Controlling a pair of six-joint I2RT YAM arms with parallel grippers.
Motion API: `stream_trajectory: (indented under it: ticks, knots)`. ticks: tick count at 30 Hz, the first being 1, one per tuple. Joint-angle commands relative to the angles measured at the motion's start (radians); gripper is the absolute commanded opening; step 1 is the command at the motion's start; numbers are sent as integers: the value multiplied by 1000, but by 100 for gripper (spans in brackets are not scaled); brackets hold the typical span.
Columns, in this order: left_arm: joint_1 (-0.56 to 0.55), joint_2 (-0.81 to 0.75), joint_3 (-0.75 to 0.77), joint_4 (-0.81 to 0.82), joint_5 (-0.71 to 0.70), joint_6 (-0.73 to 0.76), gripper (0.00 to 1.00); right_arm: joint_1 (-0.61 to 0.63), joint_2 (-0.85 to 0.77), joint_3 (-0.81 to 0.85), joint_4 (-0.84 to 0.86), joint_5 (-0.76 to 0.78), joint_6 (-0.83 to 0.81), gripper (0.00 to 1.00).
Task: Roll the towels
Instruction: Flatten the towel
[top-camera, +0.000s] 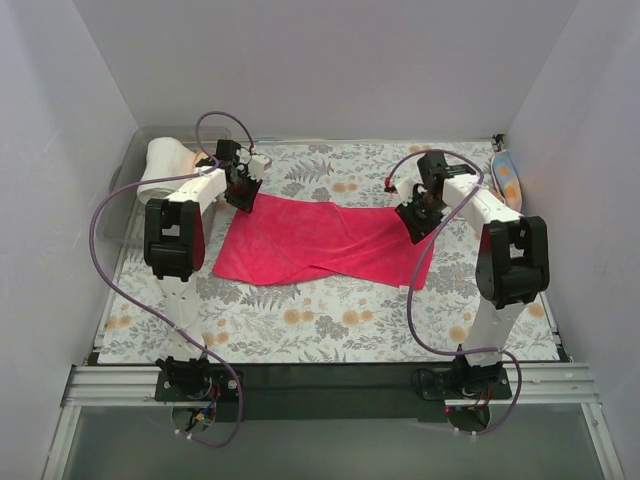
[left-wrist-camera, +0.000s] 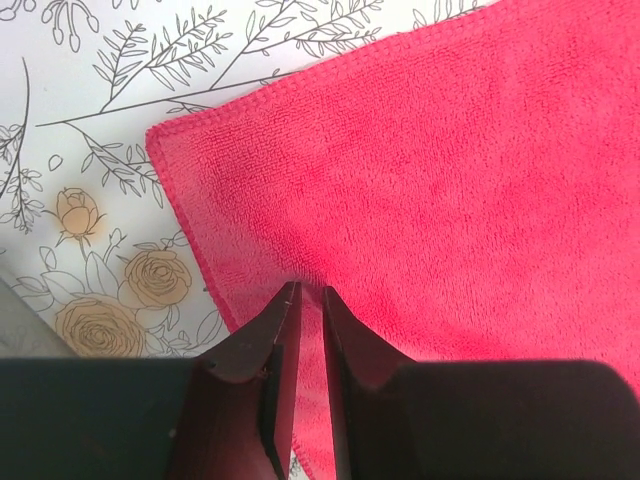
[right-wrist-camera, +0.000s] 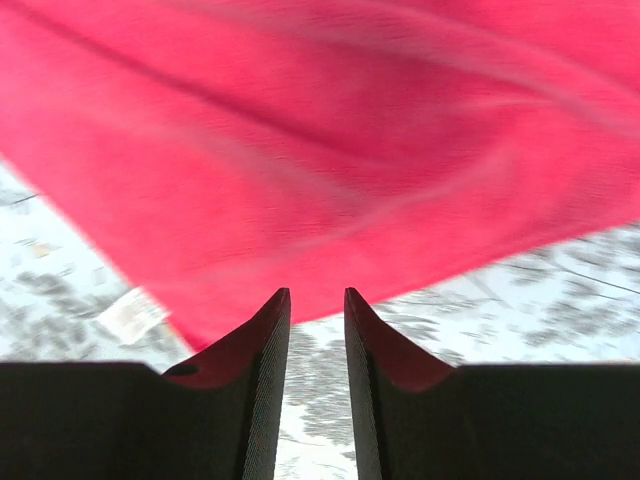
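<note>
One magenta-red towel (top-camera: 320, 240) lies opened out on the floral table covering (top-camera: 330, 325), about mid-table. Its long side runs left to right, and it is wrinkled, with a fold line across it. We see a small white tag (right-wrist-camera: 130, 312) at its near-right corner, which points toward the table's near-right.

The left gripper (top-camera: 243, 193) is down at the towel's far-left corner, toward the table's far-left. In the wrist view the left gripper (left-wrist-camera: 309, 292) has its fingers almost together. The thin slot between them is filled with red cloth, and the hemmed edge of the towel runs in between the tips. We mark it as not pinched onto the towel's edge.

The right gripper (top-camera: 418, 222) is over the right part of the towel, close to its far edge. In the wrist view the right gripper (right-wrist-camera: 317, 295) has its fingers a little apart. The table covering shows through the gap and there is nothing between them, so it holds nothing. The towel is blurred and sits just past the fingertips. We cannot tell if the tips touch the cloth.

A clear bin (top-camera: 122, 215) sits at the table's far-left corner with a white rolled towel (top-camera: 160, 170) inside. An orange towel (top-camera: 508, 178) is at the far-right edge against the wall, well apart from the red one. It is too small for us to tell whether it is rolled or flat.
</note>
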Motion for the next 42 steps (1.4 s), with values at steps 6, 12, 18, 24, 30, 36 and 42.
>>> stream_trajectory:
  ticks: [6,12,18,24,30,36,42]
  knots:
    - [3,-103,-56,20,19,4,16,122,-35,-229,-68,-98,16,28]
    - [4,-103,-103,23,9,16,16,128,-27,-344,-25,40,-25,24]
    - [7,-28,-123,21,-75,50,10,119,-142,-517,-19,178,-174,22]
    - [19,37,-57,1,-93,52,7,59,-139,-528,0,224,-203,23]
    - [21,-82,-45,-88,136,137,20,55,-175,-395,-71,89,-188,47]
    - [21,-311,-120,-198,265,294,42,44,-271,-303,-161,-35,-165,48]
    - [19,-425,-249,-312,199,417,33,-21,-285,-395,-158,29,-164,32]
